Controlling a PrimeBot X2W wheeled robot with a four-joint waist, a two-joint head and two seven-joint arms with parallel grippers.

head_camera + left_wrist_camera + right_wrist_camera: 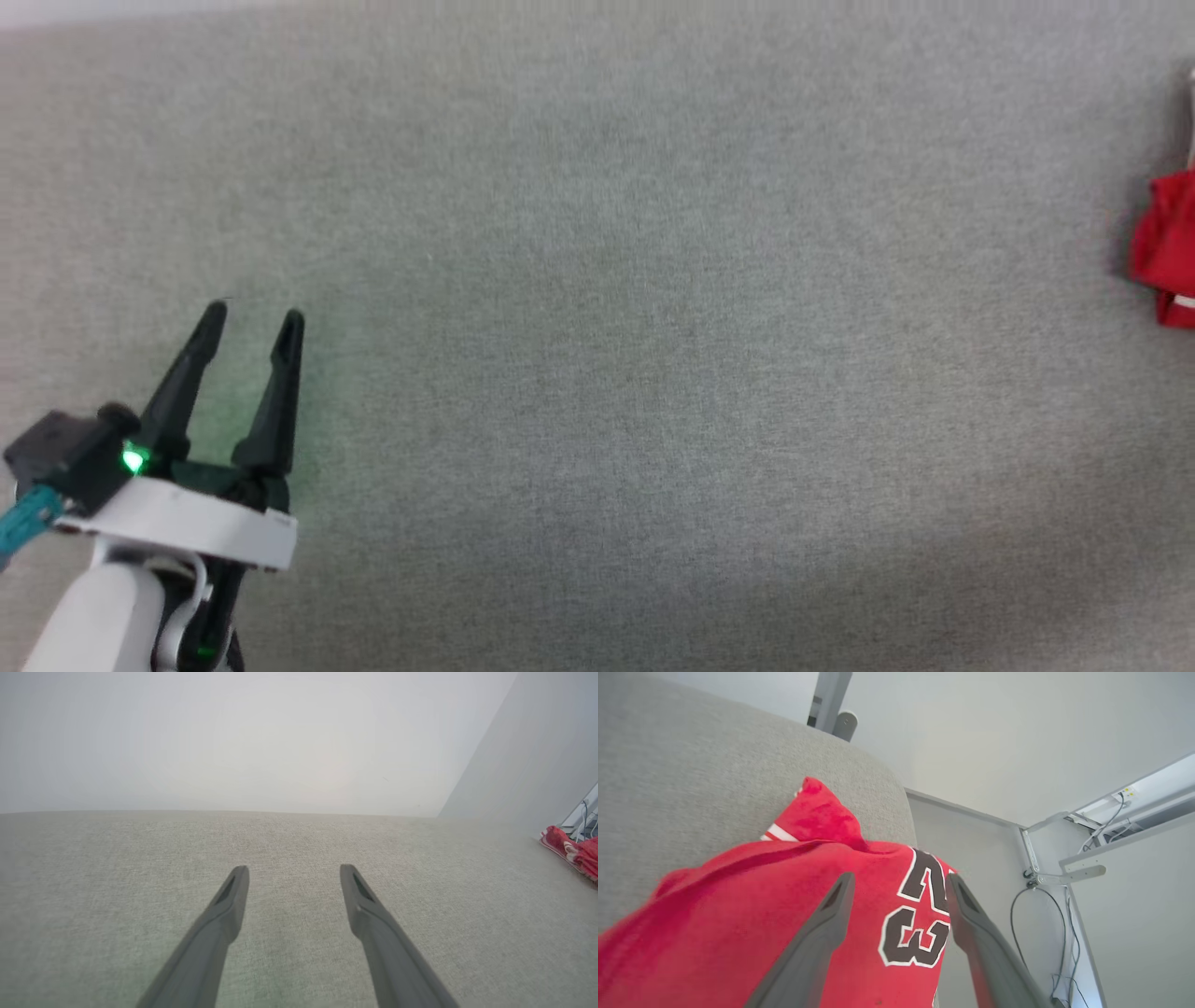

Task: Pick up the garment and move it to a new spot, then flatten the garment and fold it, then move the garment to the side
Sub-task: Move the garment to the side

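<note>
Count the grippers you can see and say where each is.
2. The left gripper, open, is over the grey surface at the head view's lower left; the right gripper, open, is over the garment at that surface's edge.

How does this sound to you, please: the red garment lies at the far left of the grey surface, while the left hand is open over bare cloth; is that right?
Not quite. The garment lies at the far right of the grey surface, not the far left, as the head view shows. The rest holds: the left hand is open over bare cloth.
</note>
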